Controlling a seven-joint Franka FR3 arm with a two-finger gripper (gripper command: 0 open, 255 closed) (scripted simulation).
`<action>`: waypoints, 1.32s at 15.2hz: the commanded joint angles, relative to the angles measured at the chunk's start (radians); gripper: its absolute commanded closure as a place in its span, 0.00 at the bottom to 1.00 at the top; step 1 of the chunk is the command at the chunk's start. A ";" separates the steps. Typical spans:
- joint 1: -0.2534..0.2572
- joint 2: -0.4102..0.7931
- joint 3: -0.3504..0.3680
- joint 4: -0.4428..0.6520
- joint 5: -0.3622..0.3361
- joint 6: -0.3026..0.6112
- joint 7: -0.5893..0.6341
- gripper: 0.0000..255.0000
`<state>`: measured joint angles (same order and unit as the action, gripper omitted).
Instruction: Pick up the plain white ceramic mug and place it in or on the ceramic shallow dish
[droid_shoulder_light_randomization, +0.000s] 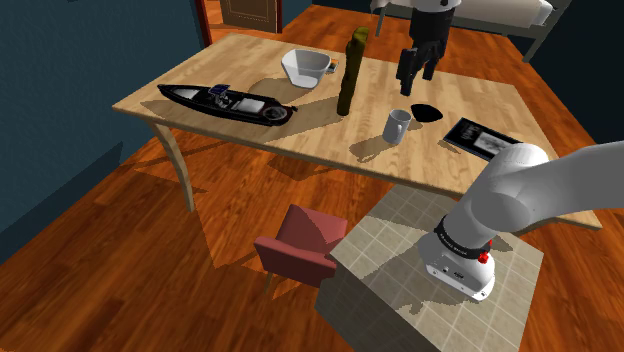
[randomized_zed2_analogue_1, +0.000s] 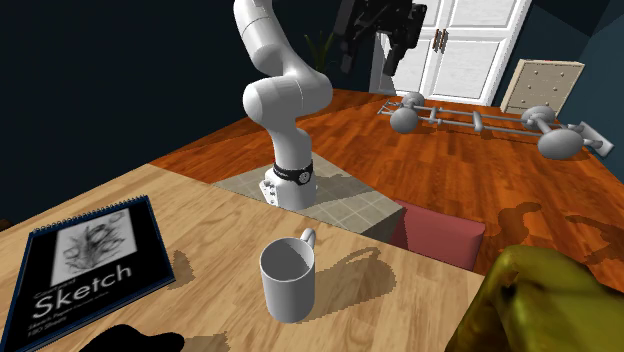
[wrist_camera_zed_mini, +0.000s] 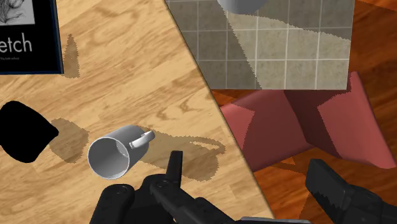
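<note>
The jaws are open and empty, their two black fingers (wrist_camera_zed_mini: 174, 170) standing wide apart with nothing between them. They hang well above the wooden surface (droid_shoulder_light_randomization: 240, 65). In the shoulder view they sit higher in the picture than the black shallow dish (droid_shoulder_light_randomization: 426, 112). In the second exterior view they are up near the top edge, far over the arm's base. The white mug (droid_shoulder_light_randomization: 398, 124) is not in the gap. In the wrist view it lies outside the jaws, just beyond one finger, on the side towards the dish, and far below them. The mug stands upright on the surface with its long axis vertical and its open mouth facing up, so the wrist view looks down into the bare inside. Its handle points away from the dish and towards the edge of the surface nearest the tiled stand (droid_shoulder_light_randomization: 390, 300). The mug and dish are near each other but apart, with bare wood and the dish's shadow between them. A dark-covered sketch pad (droid_shoulder_light_randomization: 484, 139) lies flat beyond the dish. An olive bottle (droid_shoulder_light_randomization: 350, 75) stands upright on the mug's other side, in the shoulder view's left direction. A red chair (droid_shoulder_light_randomization: 297, 243) is on the floor beside the stand, below the edge of the surface.
</note>
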<state>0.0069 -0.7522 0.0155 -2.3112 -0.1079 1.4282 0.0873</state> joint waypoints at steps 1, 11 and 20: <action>0.000 0.000 0.000 0.000 0.000 0.000 0.000 0.00; -0.075 0.095 -0.214 -0.128 -0.091 0.267 -0.155 0.00; -0.117 0.312 -0.413 -0.133 -0.109 0.519 -0.311 0.00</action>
<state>-0.1070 -0.4749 -0.3721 -2.4545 -0.2192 1.9194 -0.1995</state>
